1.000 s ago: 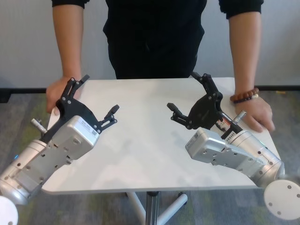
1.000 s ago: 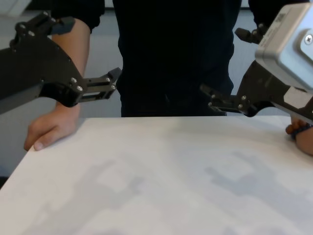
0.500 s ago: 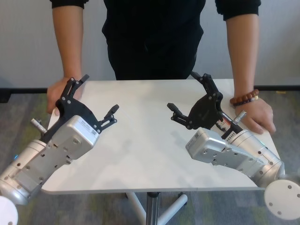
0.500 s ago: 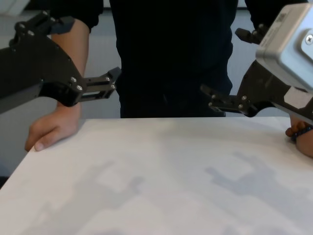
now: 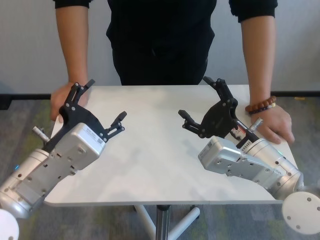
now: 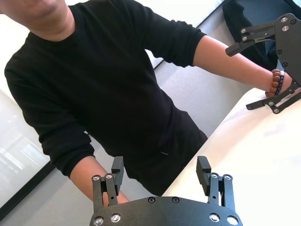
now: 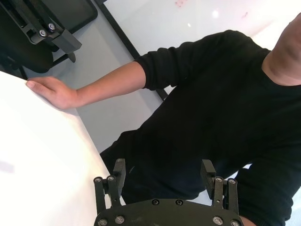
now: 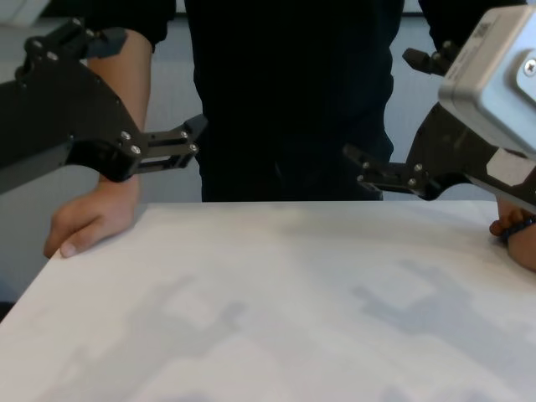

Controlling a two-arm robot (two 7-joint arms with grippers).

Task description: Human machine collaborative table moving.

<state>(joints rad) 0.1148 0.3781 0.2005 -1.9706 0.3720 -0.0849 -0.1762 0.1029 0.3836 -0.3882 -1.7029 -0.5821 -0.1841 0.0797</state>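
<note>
The white table (image 5: 155, 150) stands before me on a slim metal pole leg (image 5: 161, 220). The human (image 5: 160, 35) in a black shirt stands at its far edge, one hand (image 5: 62, 97) on the far left corner. The other hand (image 5: 275, 122), with a brown beaded bracelet (image 5: 261, 106), rests on the far right corner. My left gripper (image 5: 106, 99) is open and empty above the table's left part. My right gripper (image 5: 193, 96) is open and empty above its right part. Neither touches the table. The wrist views show each gripper open, left (image 6: 160, 165) and right (image 7: 163, 165).
Grey carpet (image 5: 25, 115) lies around the table. A pale wall with a black baseboard (image 5: 300, 93) runs behind the person. The right gripper's fingers hang close to the person's braceleted wrist.
The person's torso and forearms have shifted very slightly. Both arms look unmoved, but the table has shifted very slightly toward me.
</note>
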